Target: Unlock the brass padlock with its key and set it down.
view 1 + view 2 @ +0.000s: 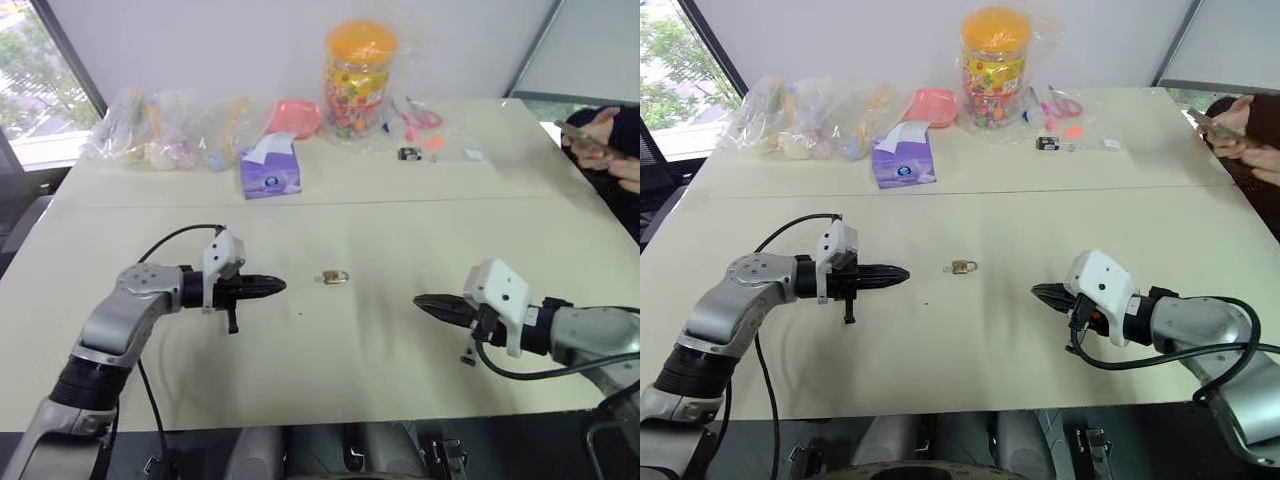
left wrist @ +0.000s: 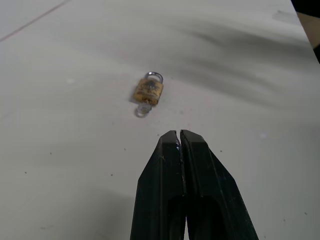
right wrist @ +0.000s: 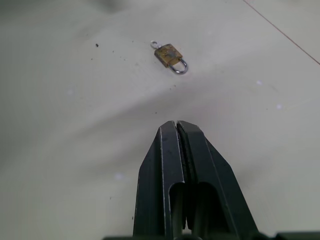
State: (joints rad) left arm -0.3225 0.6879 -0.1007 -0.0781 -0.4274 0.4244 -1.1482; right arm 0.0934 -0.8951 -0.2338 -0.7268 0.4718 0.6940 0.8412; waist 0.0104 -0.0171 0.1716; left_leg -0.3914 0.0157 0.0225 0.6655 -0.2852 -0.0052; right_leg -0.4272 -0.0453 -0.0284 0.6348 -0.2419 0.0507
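The brass padlock (image 1: 334, 276) lies flat on the cream table (image 1: 380, 230), between my two arms. Its silvery shackle (image 2: 154, 76) looks pushed in. A small silvery key (image 2: 143, 109) sticks out of the padlock's base. My left gripper (image 1: 280, 286) is shut and empty, a short way to the padlock's left, pointing at it. My right gripper (image 1: 420, 300) is shut and empty too, farther off on the padlock's right. Both wrist views have the padlock (image 3: 169, 55) lying ahead of the closed fingertips.
Along the far edge stand a purple tissue box (image 1: 270, 170), clear bags of small items (image 1: 165, 130), a pink bowl (image 1: 295, 117) and an orange-lidded jar (image 1: 358, 75). A small black item (image 1: 408, 153) lies near them. A person's hands (image 1: 600, 140) hold a phone at the right edge.
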